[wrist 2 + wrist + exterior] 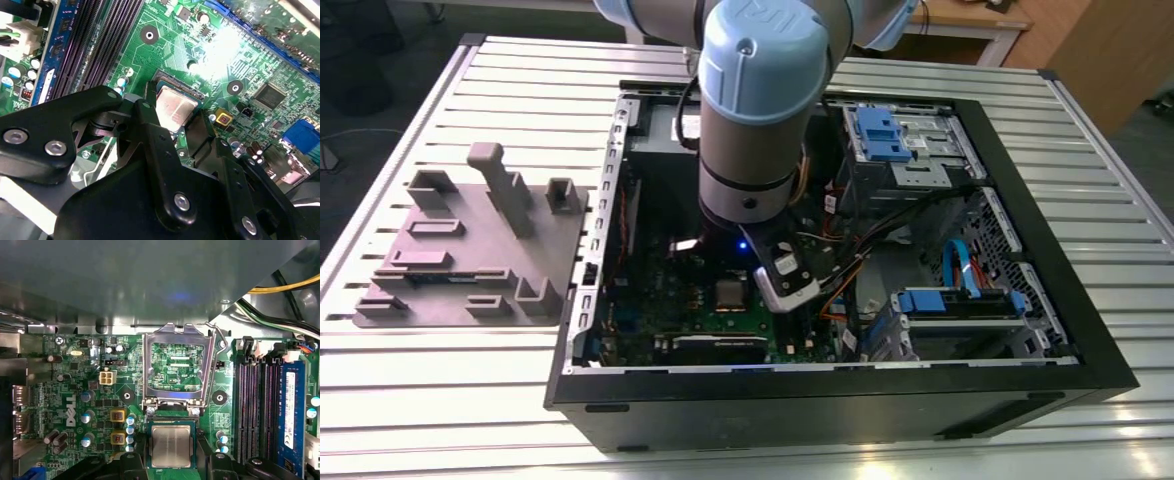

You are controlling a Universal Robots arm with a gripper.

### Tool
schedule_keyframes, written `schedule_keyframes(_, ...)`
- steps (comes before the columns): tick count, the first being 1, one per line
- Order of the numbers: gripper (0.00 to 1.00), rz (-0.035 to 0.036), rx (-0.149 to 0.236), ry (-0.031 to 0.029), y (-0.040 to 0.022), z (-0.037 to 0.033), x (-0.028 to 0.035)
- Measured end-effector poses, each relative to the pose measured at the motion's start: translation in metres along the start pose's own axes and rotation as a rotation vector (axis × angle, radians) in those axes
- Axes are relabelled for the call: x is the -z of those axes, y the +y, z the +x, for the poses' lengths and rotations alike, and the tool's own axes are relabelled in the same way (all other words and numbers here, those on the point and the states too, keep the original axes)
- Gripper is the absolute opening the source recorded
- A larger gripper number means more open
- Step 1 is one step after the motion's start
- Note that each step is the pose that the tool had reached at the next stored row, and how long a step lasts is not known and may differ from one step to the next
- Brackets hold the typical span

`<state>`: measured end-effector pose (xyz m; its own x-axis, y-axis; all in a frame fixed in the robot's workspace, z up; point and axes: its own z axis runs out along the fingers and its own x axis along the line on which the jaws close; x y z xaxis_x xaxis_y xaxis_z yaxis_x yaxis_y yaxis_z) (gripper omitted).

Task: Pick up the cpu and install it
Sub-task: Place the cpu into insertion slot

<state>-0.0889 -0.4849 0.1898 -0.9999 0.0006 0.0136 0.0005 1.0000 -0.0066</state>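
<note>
the black end effector (175, 119) sits low over the green motherboard (125, 390), right at the small flat square cpu with a shiny silver metal top (171, 444). the end effector is a little under half open, but i cannot tell whether it has hold of the cpu. in both wrist views the cpu lies flat and square inside the dark-rimmed socket (170, 421), with the end effector's black body on 2 opposite sides of it.

just beyond the socket, the hinged rectangular silver metal frame (147, 370) is swung open, and bare green board shows through its window. beside the socket run long dark memory slots (255, 410), 1 of them carrying a blue module (292, 410).

in the exterior view the grey and light-blue robot arm (747, 100) reaches down into the open black computer case (854, 405), which lies on its side on the slatted white metal table (454, 400). blue plastic drive brackets (881, 135) sit at the case's far side. right beside the case, toward the exterior view's left, a grey moulded fixture tray (467, 250) rests on the table.
</note>
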Motion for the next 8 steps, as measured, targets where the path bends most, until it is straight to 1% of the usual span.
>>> schedule_keyframes(5,0.47,0.0003,-0.005,0.0002,-0.0004,-0.0010,-0.0017)
schedule_keyframes(8,0.47,-0.0001,-0.017,0.0002,-0.0007,-0.0011,-0.0029)
